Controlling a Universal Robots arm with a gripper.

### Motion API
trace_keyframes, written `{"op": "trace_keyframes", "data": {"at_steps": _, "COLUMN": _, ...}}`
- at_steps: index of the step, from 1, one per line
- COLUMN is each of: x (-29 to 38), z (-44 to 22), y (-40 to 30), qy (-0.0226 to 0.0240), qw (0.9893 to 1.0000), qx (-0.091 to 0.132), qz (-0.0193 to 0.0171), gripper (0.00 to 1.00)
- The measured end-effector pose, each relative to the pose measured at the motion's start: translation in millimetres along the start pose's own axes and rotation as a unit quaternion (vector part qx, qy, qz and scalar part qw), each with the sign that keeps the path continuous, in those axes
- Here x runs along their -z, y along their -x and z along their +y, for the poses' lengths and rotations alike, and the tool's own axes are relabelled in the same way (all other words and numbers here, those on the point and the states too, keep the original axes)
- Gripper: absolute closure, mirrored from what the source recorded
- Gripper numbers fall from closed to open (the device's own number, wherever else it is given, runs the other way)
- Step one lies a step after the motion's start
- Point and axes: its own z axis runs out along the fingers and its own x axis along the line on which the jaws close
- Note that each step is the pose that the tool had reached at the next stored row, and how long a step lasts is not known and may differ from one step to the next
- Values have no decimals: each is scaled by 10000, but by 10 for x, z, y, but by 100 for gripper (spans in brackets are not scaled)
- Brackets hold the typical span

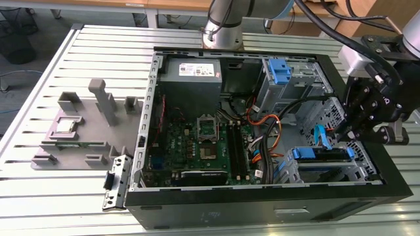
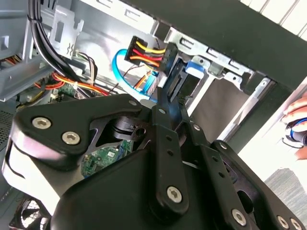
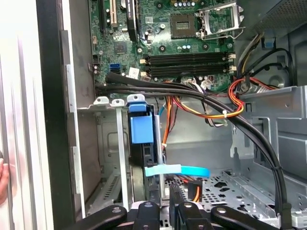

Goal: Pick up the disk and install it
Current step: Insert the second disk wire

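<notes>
Fingers look pinched together, nothing gripped. Gripper is hung right over the disk, which is seated in the case bay.

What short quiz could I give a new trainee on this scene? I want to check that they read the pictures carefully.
1. True or false: the gripper hangs over the motherboard.
2. Where is the disk? A on the slatted table; B in the metal drive cage; C on the grey fixture.
3. Fill in: the disk's side rails are ___.
Key: 1 false; 2 B; 3 blue.
</notes>
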Motion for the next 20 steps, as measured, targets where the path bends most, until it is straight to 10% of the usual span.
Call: {"op": "trace_keyframes", "data": {"at_steps": 20, "x": -19, "z": -128, "y": 115, "qy": 0, "qw": 10000, "qx": 1, "qz": 0, "gripper": 76}}
